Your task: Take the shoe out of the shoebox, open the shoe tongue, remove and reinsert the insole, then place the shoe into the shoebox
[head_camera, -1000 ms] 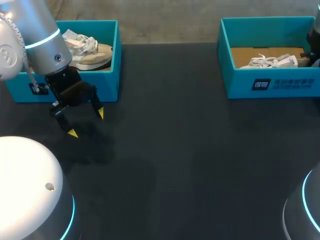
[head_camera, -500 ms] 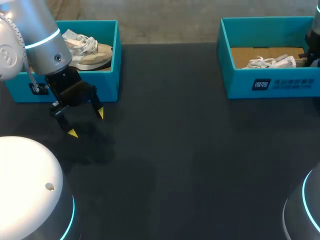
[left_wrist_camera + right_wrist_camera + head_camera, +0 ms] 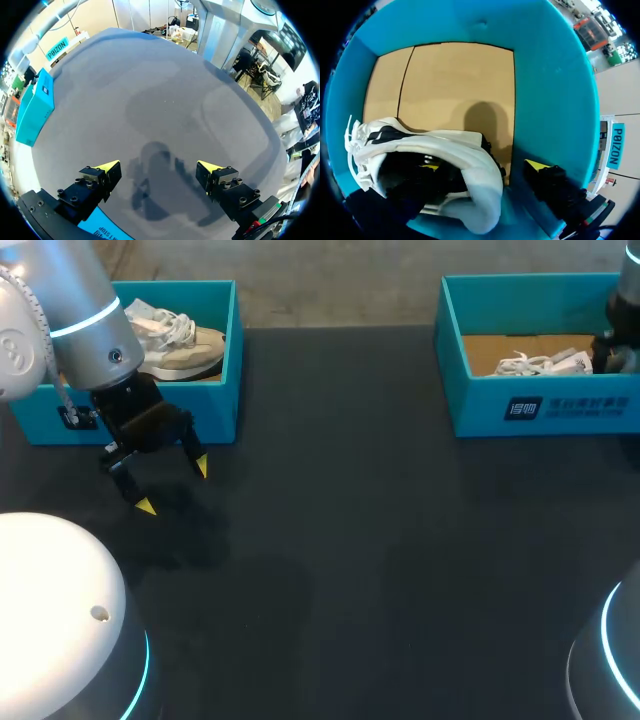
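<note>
Step in hand: last one, placing the shoe into the box. Just released.

The white shoe [image 3: 445, 150] lies on its side on the cardboard floor of the right shoebox [image 3: 560, 410], laces bunched at the far end from the heel. The right tool [image 3: 485, 166] is down inside that box at the heel end. One finger sits in the dark mouth of the shoe, yellow tip barely showing; the other stands outside the heel, with a strip of teal box wall visible between it and the shoe. So the fingers straddle the heel collar, spread wide, gripping nothing.

The left tool [image 3: 172, 486] hangs over bare surface [image 3: 380, 540] just in front of the left shoebox [image 3: 215, 400], fingers wide apart and empty. A beige shoe [image 3: 185, 345] lies in that box, untouched.

Judged next move: the right tool needs to lift straight up out of the box empty, leaving the shoe inside. The outer finger is close to the wall, so there is little room to shift sideways. Tongue and insole steps already past.
</note>
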Controlling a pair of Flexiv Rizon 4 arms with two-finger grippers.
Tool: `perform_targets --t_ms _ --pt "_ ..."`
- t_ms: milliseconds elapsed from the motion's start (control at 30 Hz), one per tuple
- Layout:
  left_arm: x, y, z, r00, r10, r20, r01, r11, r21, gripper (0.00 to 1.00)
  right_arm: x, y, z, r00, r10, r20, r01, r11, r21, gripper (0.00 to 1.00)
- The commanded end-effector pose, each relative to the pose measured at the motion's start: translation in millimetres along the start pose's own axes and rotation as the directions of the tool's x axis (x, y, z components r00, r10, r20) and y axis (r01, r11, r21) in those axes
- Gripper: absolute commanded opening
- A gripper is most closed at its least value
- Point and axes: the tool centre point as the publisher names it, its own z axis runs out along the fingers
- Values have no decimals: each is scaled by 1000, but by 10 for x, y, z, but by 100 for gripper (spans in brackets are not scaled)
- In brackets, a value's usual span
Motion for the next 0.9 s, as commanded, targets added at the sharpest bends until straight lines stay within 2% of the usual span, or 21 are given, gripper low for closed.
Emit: perform_targets --t_ms 33,367,667,900 --pt "11 -5 -1 1000 0 0 0 1000 -3 100 -27 -76 -163 1000 2 8 -1 1000 -12 100" --pt "11 -5 -1 1000 0 0 0 1000 -3 100 -17 -140 -550 1000 14 18 -14 1000 -25 100" --pt "11 -5 -1 1000 0 0 0 1000 -3 100 46 -202 -1094 999 32 1 -32 999 -26 100" --pt "11 -5 -1 1000 0 0 0 1000 -3 100 131 -377 -1557 995 61 -77 -62 998 -7 100"
